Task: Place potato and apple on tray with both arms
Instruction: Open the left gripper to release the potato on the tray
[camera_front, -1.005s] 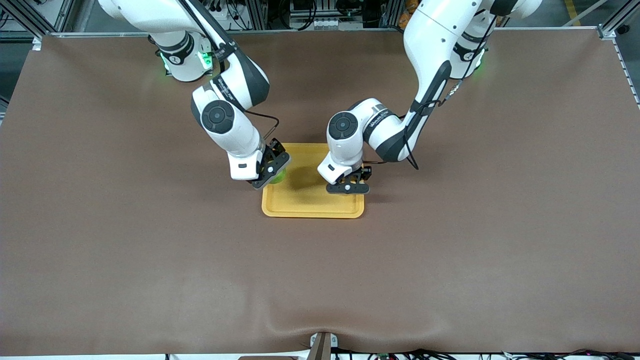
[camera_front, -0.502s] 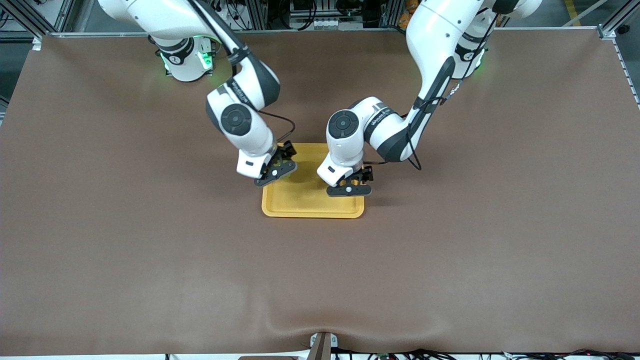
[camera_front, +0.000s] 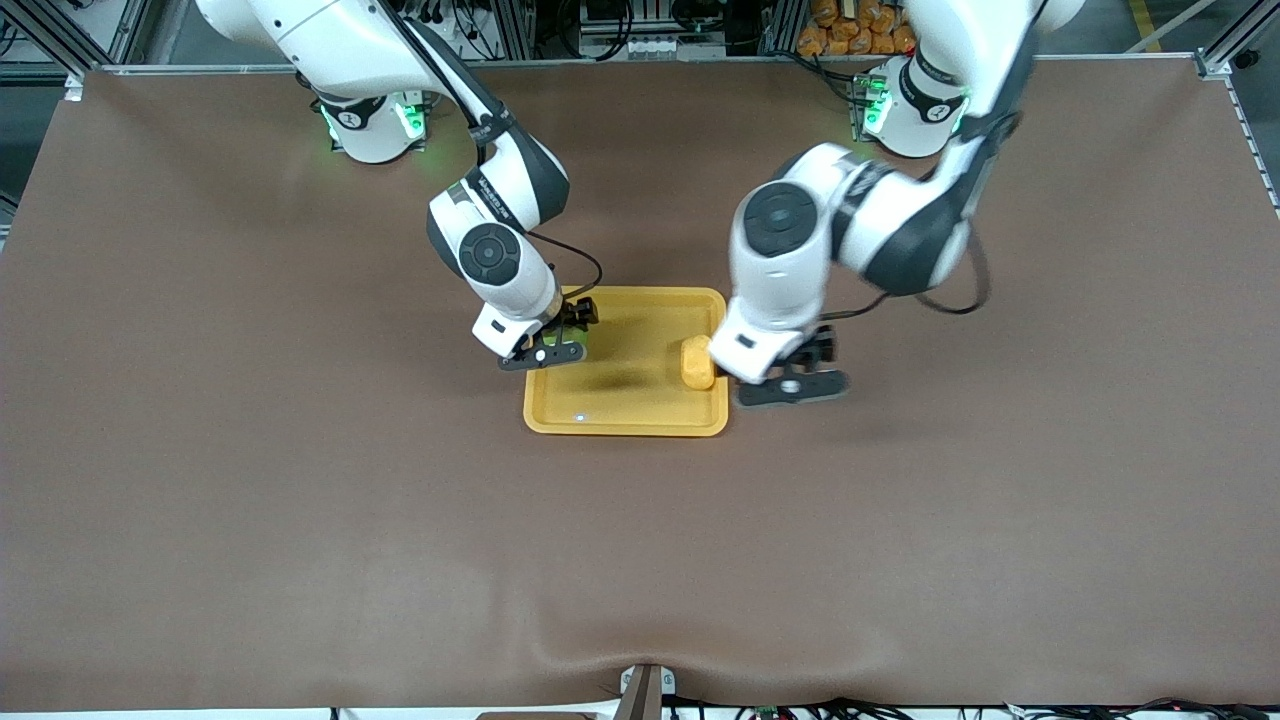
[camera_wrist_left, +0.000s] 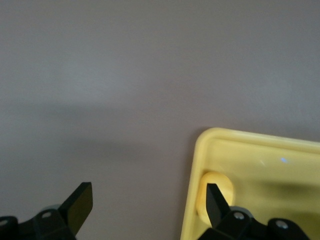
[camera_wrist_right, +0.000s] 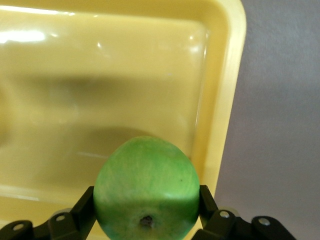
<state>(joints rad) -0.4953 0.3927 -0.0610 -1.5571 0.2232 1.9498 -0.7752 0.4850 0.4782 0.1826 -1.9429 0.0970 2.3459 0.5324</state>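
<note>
The yellow tray (camera_front: 625, 428) lies mid-table. The yellow-orange potato (camera_front: 697, 362) lies in it by the rim toward the left arm's end. My left gripper (camera_front: 792, 388) is open and empty over the table just beside that rim. In the left wrist view the gripper (camera_wrist_left: 147, 205) straddles the tray's rim (camera_wrist_left: 200, 150), with the potato (camera_wrist_left: 225, 185) by one finger. My right gripper (camera_front: 548, 350) is over the tray's end toward the right arm, shut on the green apple (camera_wrist_right: 146, 187), which it holds above the tray floor (camera_wrist_right: 100, 100). The front view hides part of the apple under the hand.
The brown table cloth (camera_front: 300, 500) surrounds the tray, with nothing else lying on it. Both arms' bases stand lit green at the table's edge farthest from the front camera.
My left gripper has let go of the potato, which now lies in the tray, and has swung off the tray toward the left arm's end. My right gripper has lowered the apple over the tray.
</note>
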